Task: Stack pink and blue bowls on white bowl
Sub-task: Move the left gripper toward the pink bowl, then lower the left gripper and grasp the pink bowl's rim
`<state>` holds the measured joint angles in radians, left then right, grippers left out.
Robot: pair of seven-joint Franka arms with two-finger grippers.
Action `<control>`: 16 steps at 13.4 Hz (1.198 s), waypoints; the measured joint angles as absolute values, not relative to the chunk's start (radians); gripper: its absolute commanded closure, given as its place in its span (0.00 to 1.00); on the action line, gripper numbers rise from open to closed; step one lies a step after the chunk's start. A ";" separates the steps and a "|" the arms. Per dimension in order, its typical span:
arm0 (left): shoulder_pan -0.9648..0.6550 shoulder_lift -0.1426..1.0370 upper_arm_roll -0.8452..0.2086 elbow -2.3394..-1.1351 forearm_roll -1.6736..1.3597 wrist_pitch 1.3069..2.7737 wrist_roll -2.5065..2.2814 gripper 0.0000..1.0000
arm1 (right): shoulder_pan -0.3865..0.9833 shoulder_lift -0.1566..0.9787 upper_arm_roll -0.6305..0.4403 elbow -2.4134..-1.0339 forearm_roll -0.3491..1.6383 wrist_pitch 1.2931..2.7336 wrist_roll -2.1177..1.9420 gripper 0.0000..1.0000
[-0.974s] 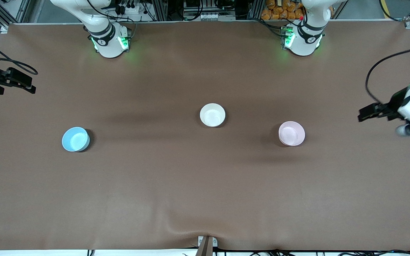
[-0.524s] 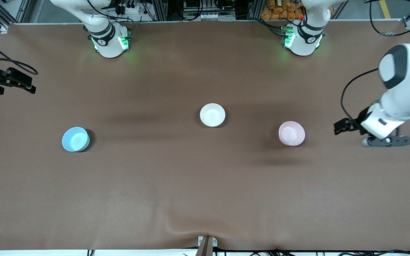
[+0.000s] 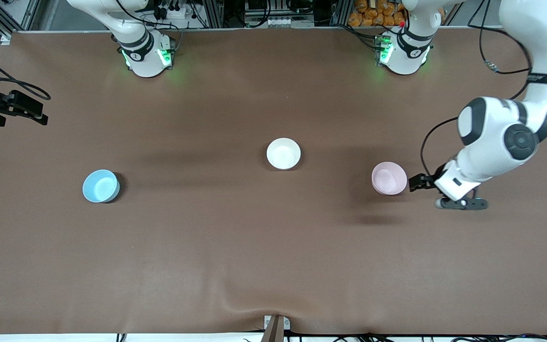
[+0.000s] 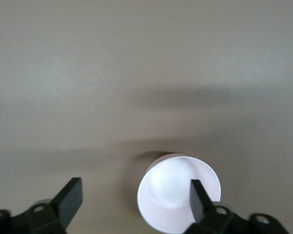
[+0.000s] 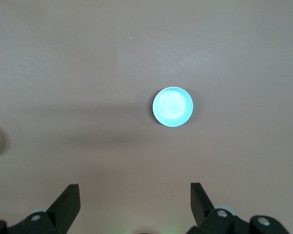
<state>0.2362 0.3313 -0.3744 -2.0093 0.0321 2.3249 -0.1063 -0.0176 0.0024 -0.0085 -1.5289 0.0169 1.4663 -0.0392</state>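
The pale pink bowl sits upright on the brown table toward the left arm's end. The white bowl sits mid-table. The sky blue bowl sits toward the right arm's end. My left gripper is open and empty, low just beside the pink bowl on the left arm's end side. In the left wrist view the pink bowl lies close below my left gripper, with one finger across it. My right gripper waits open high over the right arm's end of the table. In the right wrist view it is empty, with the blue bowl well below.
The brown table cover holds only the three bowls. A small bracket sits at the table's edge nearest the front camera. The arm bases stand along the farthest edge.
My left arm has swung in from the table's end and come down beside the pink bowl. The bowls and the right arm have not moved.
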 measured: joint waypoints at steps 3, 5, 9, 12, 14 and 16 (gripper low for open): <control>0.221 0.353 -0.374 -2.088 0.032 2.400 -0.118 0.11 | -0.018 0.002 -0.008 -1.529 0.017 1.466 -0.039 0.00; 0.221 0.356 -0.374 -2.127 0.032 2.425 -0.118 0.13 | -0.018 0.002 -0.008 -1.529 0.017 1.466 -0.039 0.00; 0.221 0.379 -0.371 -2.155 0.040 2.431 -0.118 0.29 | -0.018 0.002 -0.008 -1.529 0.017 1.466 -0.039 0.00; 0.221 0.411 -0.371 -2.159 0.045 2.440 -0.118 0.54 | -0.018 0.002 -0.008 -1.529 0.017 1.466 -0.039 0.00; 0.222 0.425 -0.369 -2.166 0.058 2.453 -0.118 0.74 | -0.018 0.002 -0.008 -1.529 0.017 1.466 -0.039 0.00; 0.223 0.437 -0.367 -2.172 0.060 2.464 -0.118 1.00 | -0.018 0.002 -0.008 -1.529 0.017 1.466 -0.039 0.00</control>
